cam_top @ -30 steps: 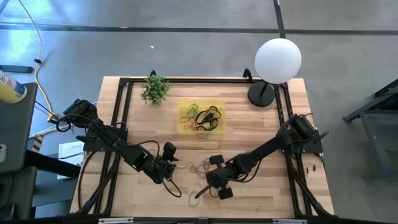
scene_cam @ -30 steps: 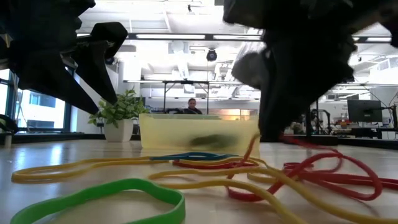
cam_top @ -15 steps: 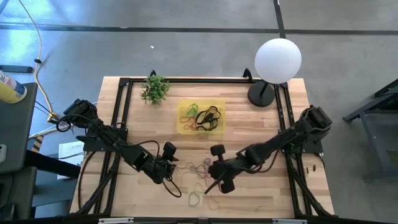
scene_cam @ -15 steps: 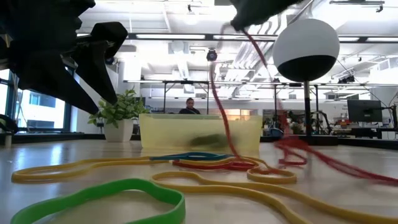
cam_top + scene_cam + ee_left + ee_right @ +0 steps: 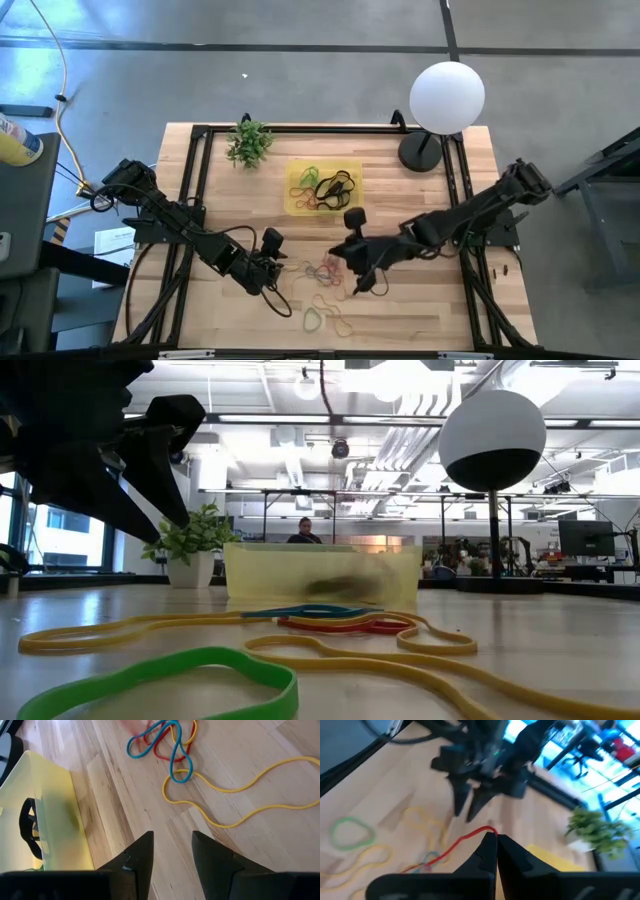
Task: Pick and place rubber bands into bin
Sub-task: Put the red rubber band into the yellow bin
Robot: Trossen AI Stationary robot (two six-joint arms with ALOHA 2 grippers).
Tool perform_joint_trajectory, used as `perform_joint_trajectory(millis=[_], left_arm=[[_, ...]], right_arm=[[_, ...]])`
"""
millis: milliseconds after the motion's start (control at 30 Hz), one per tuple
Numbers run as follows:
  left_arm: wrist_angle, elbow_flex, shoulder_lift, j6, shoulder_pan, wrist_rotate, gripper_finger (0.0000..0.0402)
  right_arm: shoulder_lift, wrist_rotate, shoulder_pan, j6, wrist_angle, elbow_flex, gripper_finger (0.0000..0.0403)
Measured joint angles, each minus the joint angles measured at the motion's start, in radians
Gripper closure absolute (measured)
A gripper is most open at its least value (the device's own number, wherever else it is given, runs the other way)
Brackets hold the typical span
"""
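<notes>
Several rubber bands lie loose on the wood near the table's near edge: a green one, yellow ones and a blue one tangled with red. More bands lie in the yellow bin, which stands at mid-table toward the far edge. My right gripper is raised above the loose bands, near side of the bin, and shut on a red rubber band. My left gripper is open, low over bare wood to the left of the loose bands, touching nothing. My right gripper pinches the red rubber band at its top bend between the two fingertips, coming from above. The band hangs slack below the fingers as a thin strand, trailing toward the blue band. Whether its lower end touches the table, I cannot tell.
A small green plant stands at the far left, and a white globe lamp on a black base at the far right. Black frame rails run along the table's left, right and far sides. Bare wood lies right of the bands.
My right gripper has risen and moved toward the far edge and the bin, staying shut. The red band has been drawn up out of the loose bands: it lay on the table, then stretched up from it, and now hangs below the fingers.
</notes>
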Motion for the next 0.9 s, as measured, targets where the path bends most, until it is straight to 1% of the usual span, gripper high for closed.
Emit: perform_joint_trajectory(millis=[133,233,300,367,433,533,733,833,900], left_arm=[[0.000,0.000,0.000,0.000,0.000,0.000,0.0279],[0.000,0.000,0.000,0.000,0.000,0.000,0.0279],[-0.001,0.000,0.000,0.000,0.000,0.000,0.0279],[0.003,-0.005,0.000,-0.002,0.000,0.000,0.0279],[0.002,-0.012,0.000,-0.007,0.000,0.000,0.0279],[0.003,-0.019,0.000,-0.016,0.000,0.000,0.0279],[0.013,-0.022,0.000,-0.022,0.000,-0.008,0.0279],[0.060,-0.022,0.000,-0.014,0.000,-0.026,0.0279],[0.120,-0.022,0.000,0.018,0.000,-0.026,0.0279]], right_arm=[[-0.021,0.006,-0.026,-0.062,0.045,0.000,0.0402],[-0.021,0.042,-0.036,-0.100,0.093,0.000,0.0403],[-0.021,0.041,-0.041,-0.113,0.089,0.000,0.0402],[-0.021,0.010,-0.043,-0.101,0.072,0.000,0.0403],[-0.020,0.015,-0.043,-0.078,0.043,0.000,0.0403],[-0.020,-0.034,-0.038,-0.042,0.002,0.000,0.0403],[-0.014,-0.019,-0.009,-0.009,0.007,0.000,0.0403],[0.006,-0.062,-0.019,0.018,0.002,0.000,0.0403],[0.023,-0.062,-0.024,0.022,0.002,0.000,0.0403]])
